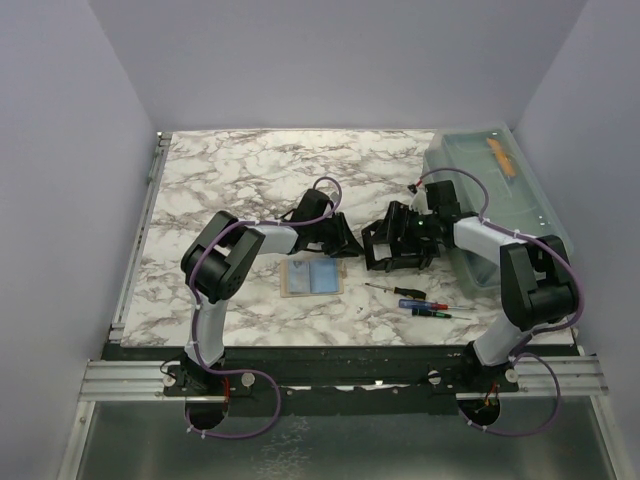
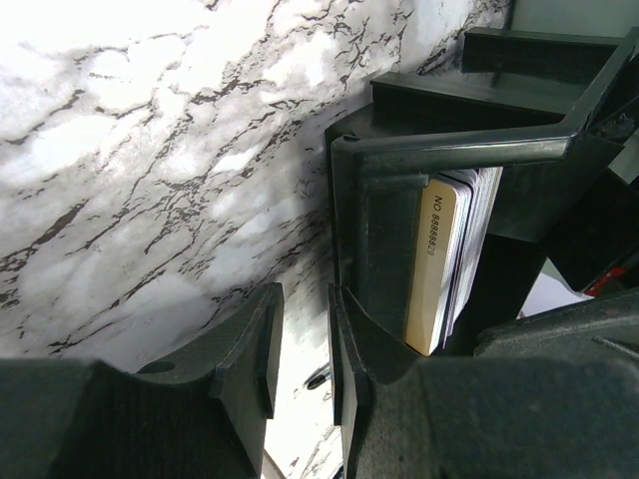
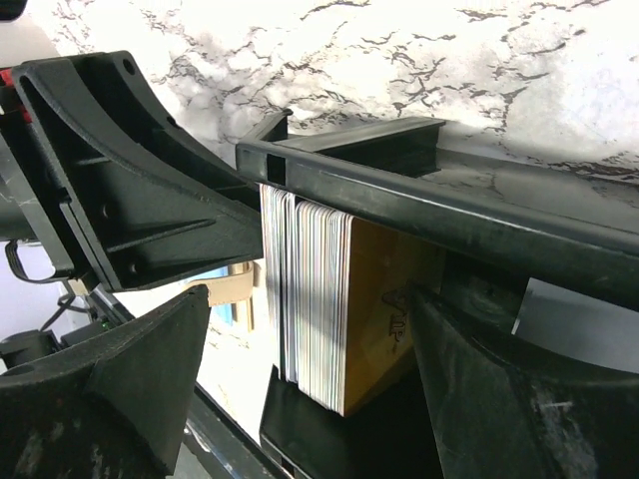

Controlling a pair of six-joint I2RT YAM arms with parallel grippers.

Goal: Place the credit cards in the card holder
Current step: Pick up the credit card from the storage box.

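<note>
The black card holder (image 1: 385,252) stands on the marble table between my two grippers, with a stack of cards (image 3: 319,299) upright in it, a tan one at the end (image 2: 431,264). Two light blue cards (image 1: 322,277) lie flat side by side on a tan board on the table in front of it. My left gripper (image 1: 345,240) is beside the holder's wall (image 2: 359,230), its fingers (image 2: 250,349) a narrow gap apart and empty. My right gripper (image 1: 405,235) is open wide, its fingers (image 3: 150,369) straddling the holder and stack (image 3: 449,215).
A large translucent lidded bin (image 1: 500,200) with an orange item (image 1: 500,155) inside stands at the right rear, next to the right arm. Small screwdrivers (image 1: 425,306) lie on the table at the front right.
</note>
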